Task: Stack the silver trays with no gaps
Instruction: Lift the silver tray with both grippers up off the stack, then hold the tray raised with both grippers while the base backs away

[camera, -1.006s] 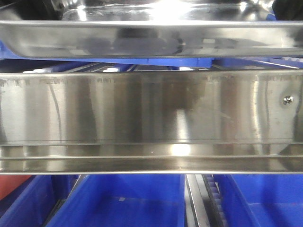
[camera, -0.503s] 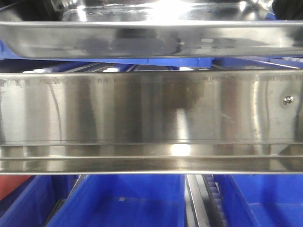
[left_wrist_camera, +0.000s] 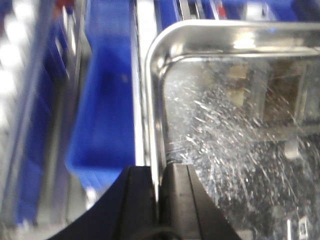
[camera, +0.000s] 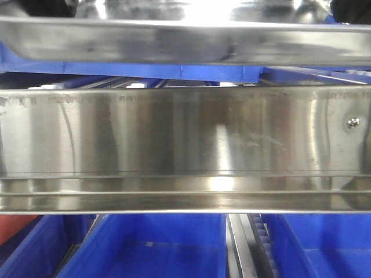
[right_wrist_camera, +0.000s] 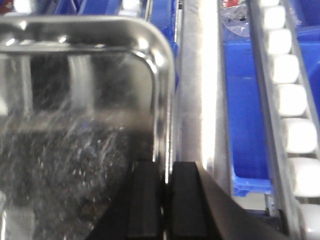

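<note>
A silver tray [camera: 185, 40] hangs across the top of the front view, held in the air above the blue bins. In the left wrist view my left gripper [left_wrist_camera: 158, 185] is shut on the tray's left rim [left_wrist_camera: 152, 100]; the scratched tray floor [left_wrist_camera: 240, 140] spreads to the right. In the right wrist view my right gripper [right_wrist_camera: 165, 187] is shut on the tray's right rim [right_wrist_camera: 162, 100], with the tray floor [right_wrist_camera: 70, 150] to the left. Only this one tray shows; any other tray is out of view.
A long brushed-steel rail [camera: 185, 139] with a screw [camera: 352, 123] crosses the middle of the front view. Blue bins [camera: 156, 249] sit below it and beside the tray [left_wrist_camera: 107, 110] [right_wrist_camera: 247, 110]. A white roller track [right_wrist_camera: 290, 100] runs along the right.
The tray has risen in the front view; its near wall now sits higher and more blue bin edge shows beneath it. The rail and bins have not moved.
</note>
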